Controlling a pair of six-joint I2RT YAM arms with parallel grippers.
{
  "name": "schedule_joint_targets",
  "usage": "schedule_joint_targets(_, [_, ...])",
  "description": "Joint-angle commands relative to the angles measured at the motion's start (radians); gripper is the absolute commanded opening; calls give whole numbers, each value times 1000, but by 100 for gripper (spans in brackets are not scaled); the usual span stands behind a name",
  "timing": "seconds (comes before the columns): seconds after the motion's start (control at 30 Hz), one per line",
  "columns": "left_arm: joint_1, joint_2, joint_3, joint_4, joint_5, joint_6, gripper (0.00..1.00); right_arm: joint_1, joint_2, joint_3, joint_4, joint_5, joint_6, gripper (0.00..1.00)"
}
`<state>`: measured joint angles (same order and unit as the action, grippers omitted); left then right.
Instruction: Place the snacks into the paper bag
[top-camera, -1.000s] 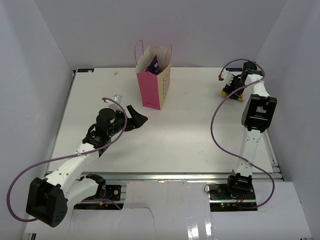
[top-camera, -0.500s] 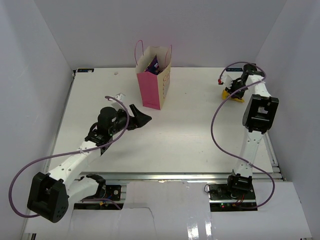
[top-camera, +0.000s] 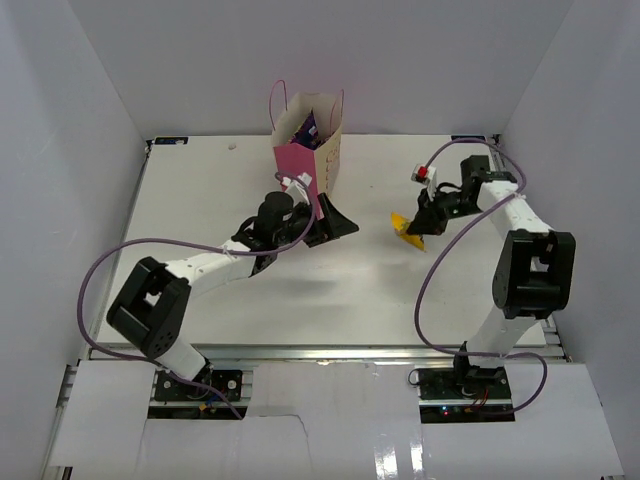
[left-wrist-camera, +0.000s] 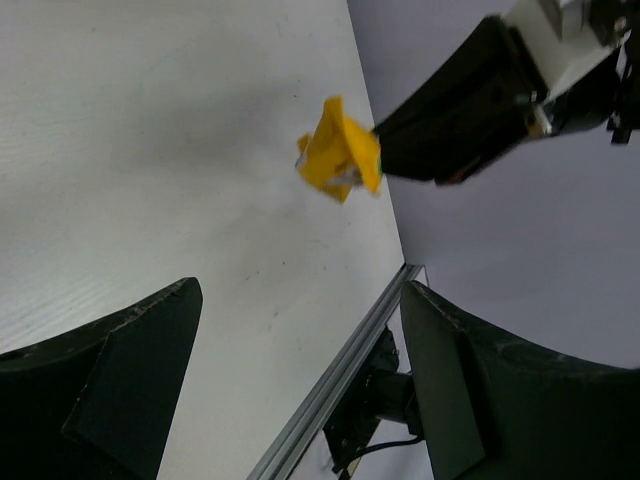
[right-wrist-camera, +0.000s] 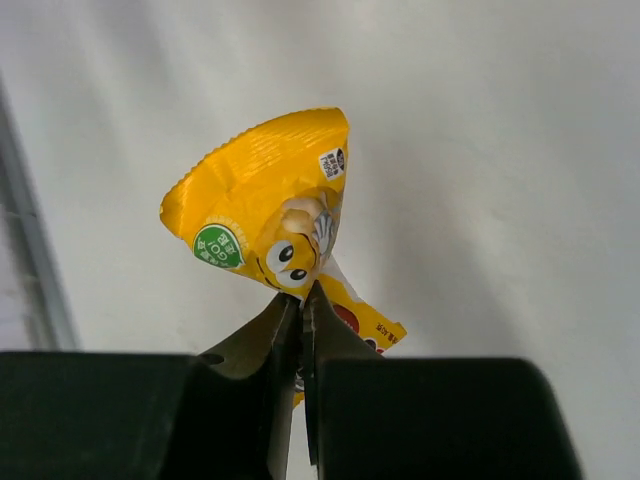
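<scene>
Overhead view first: the cream-and-pink paper bag (top-camera: 308, 160) stands upright at 12 o'clock on the white table (top-camera: 200, 190), with dark purple packets (top-camera: 308, 128) showing in its open mouth. The right gripper (top-camera: 418, 222) is out at about 4 o'clock from the bag with a yellow candy packet (top-camera: 404, 228) dangling from its tip, well apart from the bag and, by its shadow, off the table. The left gripper (top-camera: 335, 226) is raised, just beside the bag's base at 5 o'clock; I cannot tell whether it touches the bag.

Left wrist view: its own two dark fingers (left-wrist-camera: 110, 400) are spread wide with nothing between them. Past them, at 12 o'clock, the yellow packet hangs crumpled from the right arm's black tip.

Right wrist view: the jaws are pinched together on the packet's middle, the yellow wrapper fanning up above them, cartoon face and green badge plain to see, bare table behind.

So this looks like the carry: packet gripped, bag not yet reached. The next move calls for bringing it left to the open left gripper, then handing it over. The empty left gripper seems placed to receive the packet.
</scene>
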<state>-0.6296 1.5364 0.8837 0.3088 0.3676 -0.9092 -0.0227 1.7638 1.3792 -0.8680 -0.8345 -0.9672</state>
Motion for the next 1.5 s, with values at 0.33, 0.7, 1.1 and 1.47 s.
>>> schedule_joint_targets(0.33, [-76, 154, 158, 59, 16, -114, 90, 260, -207, -259, 442, -267, 573, 8])
schedule_joint_targets(0.7, [-78, 93, 159, -130, -130, -120, 90, 280, -285, -293, 627, 7, 737, 8])
schedule_joint_targets(1.1, [-76, 110, 179, -180, -190, -165, 85, 395, -320, -353, 693, 98, 782, 8])
schedule_joint_targets(1.47, [-78, 94, 164, -168, -203, -171, 46, 397, -329, -376, 695, 64, 765, 8])
